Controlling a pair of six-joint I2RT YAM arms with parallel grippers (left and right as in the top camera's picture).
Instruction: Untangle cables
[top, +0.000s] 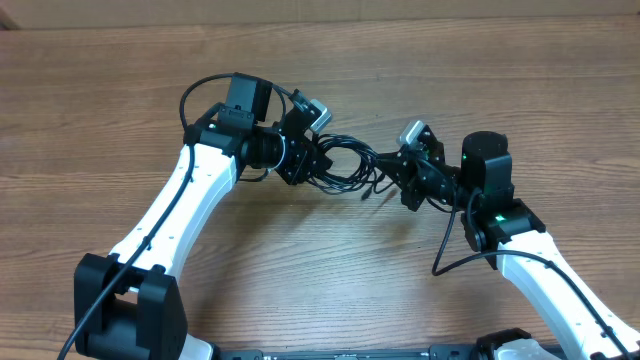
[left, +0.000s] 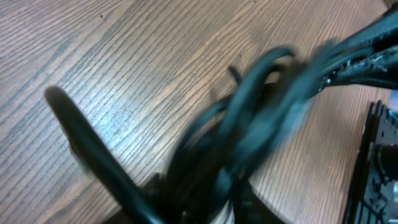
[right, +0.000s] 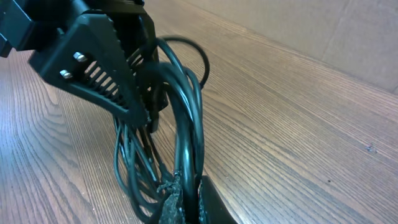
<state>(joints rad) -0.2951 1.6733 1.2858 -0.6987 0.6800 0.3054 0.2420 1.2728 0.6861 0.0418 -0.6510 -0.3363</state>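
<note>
The cables (top: 345, 160) form a black tangle of loops hanging between my two grippers at the middle of the wooden table (top: 300, 260). My right gripper (top: 397, 172) is at the tangle's right end. In the right wrist view its jaws (right: 188, 186) are shut on one thick black cable (right: 180, 124), and thinner loops hang to the left of it. My left gripper (top: 315, 158) is at the tangle's left end. Its ribbed finger (right: 102, 74) lies against the loops. The left wrist view shows motion-blurred cables (left: 249, 118) over the wooden table, and part of a black ribbed gripper at the right edge.
Both white arms reach in from the front edge, the left arm (top: 170, 210) and the right arm (top: 560, 280). Each arm's own thicker black wire (top: 450, 245) loops beside it. A cardboard wall (right: 336, 31) stands at the table's far side.
</note>
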